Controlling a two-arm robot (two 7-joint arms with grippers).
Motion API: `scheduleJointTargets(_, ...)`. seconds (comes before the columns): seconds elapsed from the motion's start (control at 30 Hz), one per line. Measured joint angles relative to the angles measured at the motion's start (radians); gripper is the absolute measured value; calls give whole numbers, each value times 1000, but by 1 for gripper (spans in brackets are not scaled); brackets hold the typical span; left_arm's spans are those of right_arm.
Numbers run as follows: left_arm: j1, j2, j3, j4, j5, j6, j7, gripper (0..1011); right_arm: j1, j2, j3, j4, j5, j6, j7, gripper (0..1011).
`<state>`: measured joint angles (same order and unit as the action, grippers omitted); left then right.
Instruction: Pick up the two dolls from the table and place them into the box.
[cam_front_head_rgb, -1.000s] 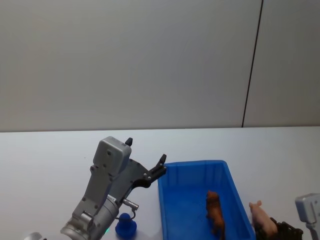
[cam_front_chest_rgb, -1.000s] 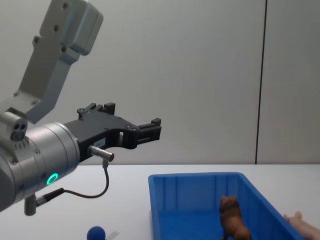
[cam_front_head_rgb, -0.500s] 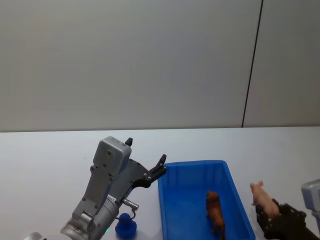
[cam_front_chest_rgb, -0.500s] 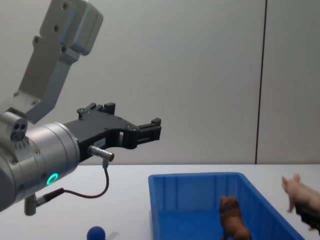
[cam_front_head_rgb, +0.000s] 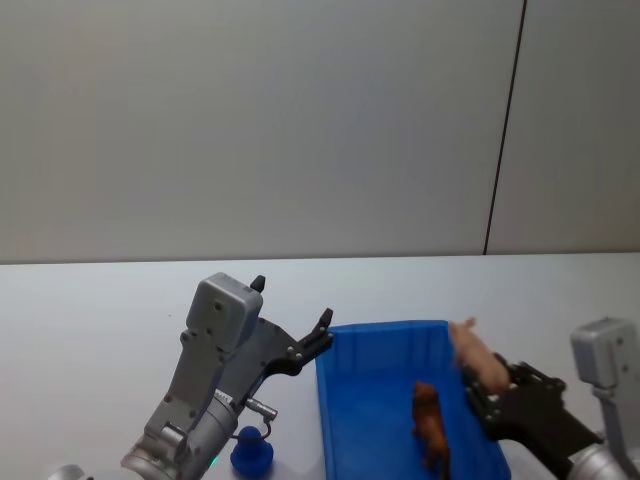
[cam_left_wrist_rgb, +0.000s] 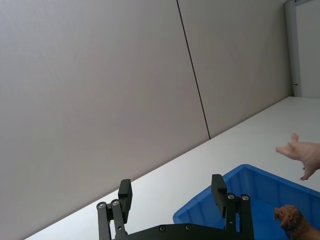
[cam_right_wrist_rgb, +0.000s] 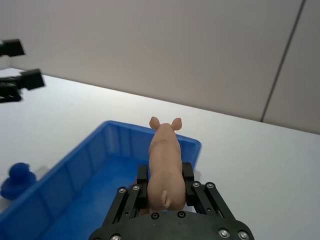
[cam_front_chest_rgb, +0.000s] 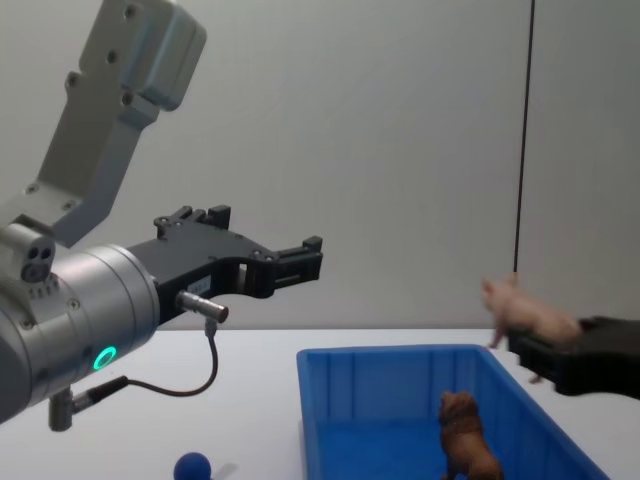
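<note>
Table (cam_front_head_rgb: 100, 310) white before us, our left gripper (cam_front_head_rgb: 292, 300) raised just left of the blue box (cam_front_head_rgb: 385, 327), jaws spread wide on nothing, brown doll (cam_front_head_rgb: 430, 420) standing inside the box, our right gripper (cam_right_wrist_rgb: 165, 176) above its right wall, jaws pinching the pink doll (cam_front_head_rgb: 478, 355) aloft

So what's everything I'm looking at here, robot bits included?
table: one, white, under everything.
wall: one, grey with a dark upright seam, behind the table.
box: one, bright blue, on the table towards the right.
dog: one, reddish-brown, standing inside the box.
pig: one, pale pink, in the air at the box's right edge.
small object: one, blue, on the table left of the box.
left hand: one, black, open, raised left of the box.
right hand: one, black, shut on the pig.
</note>
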<state>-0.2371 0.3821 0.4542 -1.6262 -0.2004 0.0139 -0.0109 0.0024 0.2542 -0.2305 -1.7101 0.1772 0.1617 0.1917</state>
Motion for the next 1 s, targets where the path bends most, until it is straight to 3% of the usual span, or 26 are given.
scheduleJointTargets(0.47, 0, 0, 0, 0, 0, 0, 0, 1001, 63, -63, -49, 49, -20, 20, 103, 412)
scheduleJointTargets(0.77, 0, 0, 0, 0, 0, 0, 0, 1001, 80, -79, -59, 70, -24, 28, 120, 739)
scheduleJointTargets(1.0, 0, 0, 0, 0, 0, 0, 0, 1002, 83, -78, -56, 75, -25, 21, 104, 919)
